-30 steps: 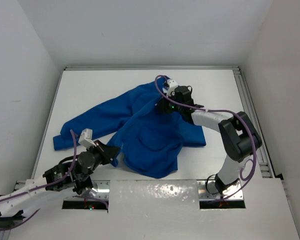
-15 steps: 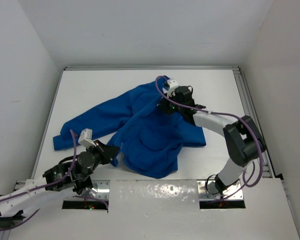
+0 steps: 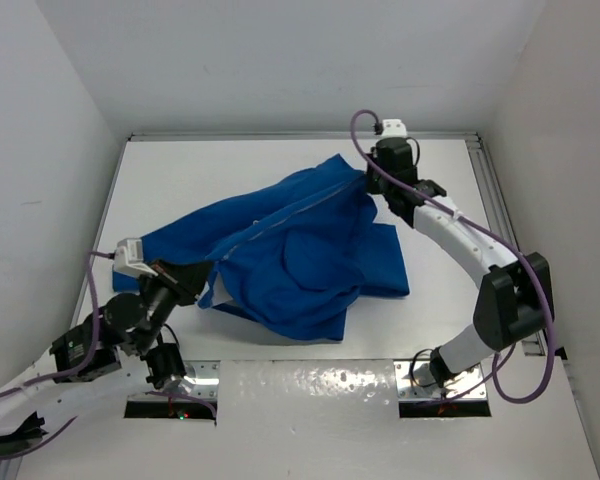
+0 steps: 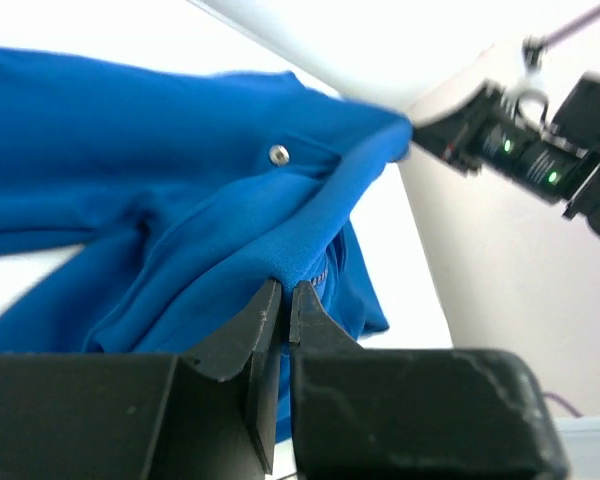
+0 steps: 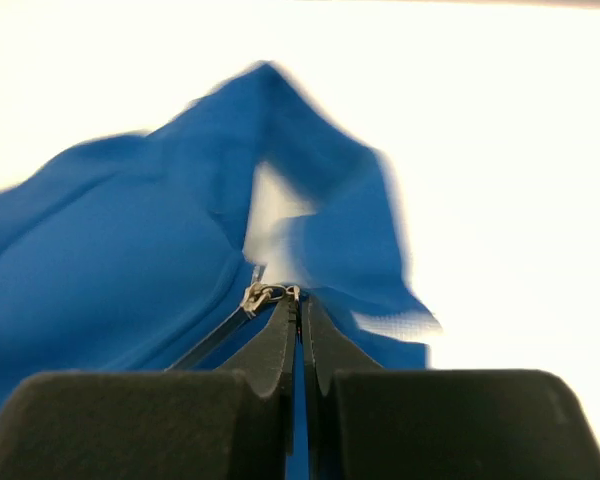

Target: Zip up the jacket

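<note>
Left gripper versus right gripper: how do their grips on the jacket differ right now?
The left gripper pinches a plain fabric edge of the jacket. The right gripper pinches at the metal zipper pull. In the top view, the left gripper sits at the near-left end of the zipper line and the right gripper at its far-right end. Shared: both sets of jaws are closed, and the jacket front spans between them.

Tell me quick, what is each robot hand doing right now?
Left gripper: closed, pinching an edge of the jacket.
Right gripper: closed on the zipper pull.
</note>
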`<state>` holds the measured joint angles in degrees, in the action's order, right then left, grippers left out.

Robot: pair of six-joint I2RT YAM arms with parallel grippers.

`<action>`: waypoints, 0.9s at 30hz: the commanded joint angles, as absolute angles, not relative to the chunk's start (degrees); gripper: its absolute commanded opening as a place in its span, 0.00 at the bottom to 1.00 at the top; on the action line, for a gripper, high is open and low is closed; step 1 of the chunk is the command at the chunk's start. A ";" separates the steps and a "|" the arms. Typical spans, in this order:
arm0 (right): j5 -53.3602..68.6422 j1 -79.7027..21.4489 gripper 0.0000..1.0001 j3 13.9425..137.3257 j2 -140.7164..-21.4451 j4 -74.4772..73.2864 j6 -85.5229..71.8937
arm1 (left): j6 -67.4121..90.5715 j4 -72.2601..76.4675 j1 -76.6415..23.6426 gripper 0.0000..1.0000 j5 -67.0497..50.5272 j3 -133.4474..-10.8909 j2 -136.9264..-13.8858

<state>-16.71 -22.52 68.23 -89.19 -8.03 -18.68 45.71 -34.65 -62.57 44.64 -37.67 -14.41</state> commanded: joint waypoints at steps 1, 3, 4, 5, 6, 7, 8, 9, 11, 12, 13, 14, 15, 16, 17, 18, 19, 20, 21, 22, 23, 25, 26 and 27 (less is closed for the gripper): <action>-31.64 -16.35 0.00 71.45 -86.75 -13.00 -21.97 | 44.73 -37.87 -62.67 0.00 53.33 -42.18 -9.60; -34.35 -15.74 0.00 71.72 -86.05 -13.53 -21.62 | 46.58 -40.95 -62.67 0.00 54.49 -42.71 -8.53; -35.32 -15.56 0.00 72.24 -86.04 -13.88 -21.71 | 47.28 -43.05 -62.67 0.00 55.28 -43.32 -8.18; -36.72 -15.30 0.00 72.51 -85.87 -14.84 -21.71 | 48.76 -43.94 -62.67 0.00 55.54 -43.59 -8.09; -37.52 -15.12 0.00 72.68 -85.70 -15.20 -21.53 | 49.04 -44.64 -62.67 0.00 55.81 -43.51 -8.00; -38.31 -15.03 0.00 72.51 -85.43 -15.29 -21.36 | 49.22 -44.74 -62.67 0.00 55.81 -43.33 -7.91; -39.02 -14.42 0.00 72.42 -85.26 -15.38 -21.10 | 49.74 -44.91 -62.67 0.00 55.64 -43.33 -8.00; -39.37 -13.81 0.00 72.42 -85.17 -15.73 -21.35 | 50.18 -45.35 -62.67 0.00 55.46 -43.24 -8.17; -38.67 -12.49 0.00 72.25 -84.20 -16.43 -21.79 | 51.50 -46.23 -62.58 0.00 55.20 -42.45 -8.44; -38.67 -12.13 0.00 71.81 -83.68 -16.44 -21.71 | 51.68 -46.23 -62.67 0.00 55.02 -41.76 -8.44; -38.67 -11.87 0.00 71.55 -82.89 -16.35 -21.62 | 51.77 -46.14 -62.67 0.00 55.11 -41.66 -8.52; -38.67 -11.08 0.00 71.46 -82.71 -16.26 -21.53 | 51.94 -46.32 -62.58 0.00 55.02 -41.83 -8.61; -38.32 -10.55 0.00 71.89 -82.62 -16.69 -21.53 | 52.20 -46.75 -62.67 0.00 55.37 -42.10 -9.05; -37.45 -10.37 0.00 71.89 -82.18 -17.05 -21.71 | 52.21 -46.50 -62.67 0.00 55.46 -42.01 -9.23; -35.88 -10.37 0.00 71.37 -81.48 -16.18 -21.88 | 52.03 -45.97 -62.67 0.00 55.11 -41.58 -9.66; -32.03 -10.37 0.00 70.50 -80.87 -15.91 -22.49 | 52.03 -44.40 -62.67 0.00 54.76 -41.31 -10.71; -30.43 -10.37 0.00 70.66 -80.34 -15.73 -23.02 | 51.42 -43.43 -62.67 0.00 54.41 -41.22 -11.51; -28.24 -10.37 0.00 71.45 -80.33 -16.43 -23.38 | 50.98 -42.63 -62.67 0.00 53.53 -41.57 -13.43; -26.21 -10.46 0.00 71.89 -80.33 -17.13 -23.81 | 50.54 -41.58 -62.58 0.09 53.26 -42.09 -14.58; -23.58 -10.63 0.00 72.16 -79.98 -18.27 -24.25 | 49.58 -41.31 -62.67 0.34 53.17 -42.62 -15.72; -22.42 -10.72 0.00 72.33 -79.55 -18.72 -24.61 | 49.05 -41.22 -62.67 0.46 53.26 -44.37 -17.91; -19.36 -10.72 0.03 72.42 -78.49 -19.86 -24.87 | 46.95 -41.92 -62.67 0.67 53.70 -46.75 -19.77; -18.38 -10.64 0.08 72.33 -76.83 -20.04 -25.40 | 46.32 -42.27 -62.67 0.71 54.57 -49.11 -21.17; -17.33 -10.63 0.21 71.72 -75.77 -19.95 -25.75 | 45.97 -43.41 -62.67 0.74 55.45 -50.26 -21.79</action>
